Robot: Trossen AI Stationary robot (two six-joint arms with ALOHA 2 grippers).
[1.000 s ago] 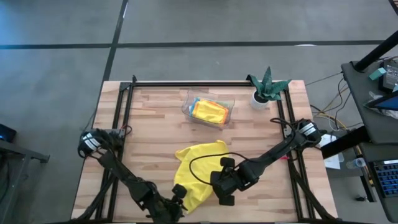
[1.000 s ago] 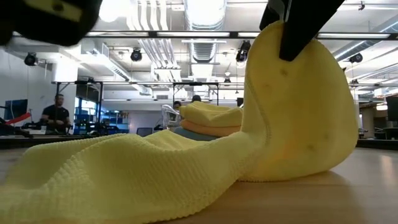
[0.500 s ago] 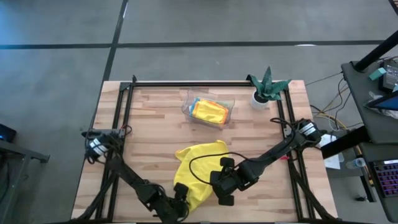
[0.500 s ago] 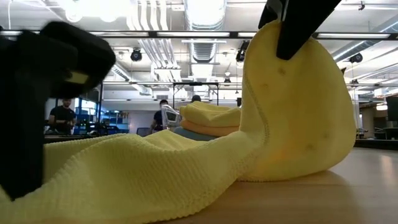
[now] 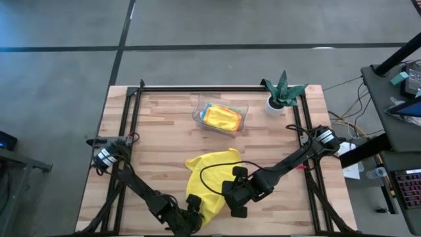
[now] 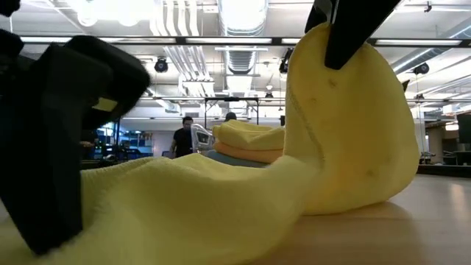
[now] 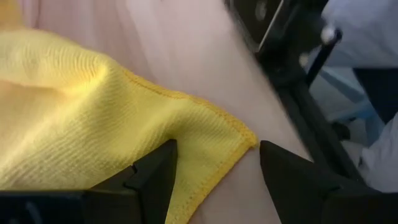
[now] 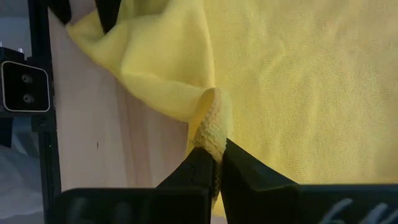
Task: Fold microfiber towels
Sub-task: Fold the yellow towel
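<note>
Yellow towel (image 5: 209, 181) lies near-centre on the surface (image 5: 164, 145). Right tool (image 8: 214, 163) clenched on its raised edge. Left tool (image 7: 214, 163) released, straddling the near-left corner: advise closing squarely on the hem before lifting.

- light wooden slat table (image 5: 158, 141) with a black metal frame
- rumpled bright yellow microfiber towel (image 5: 209, 179) on its near middle
- clear plastic tray (image 5: 220, 117) holding folded cloths, far middle
- small green plant in white pot (image 5: 281, 94), far right corner
</note>
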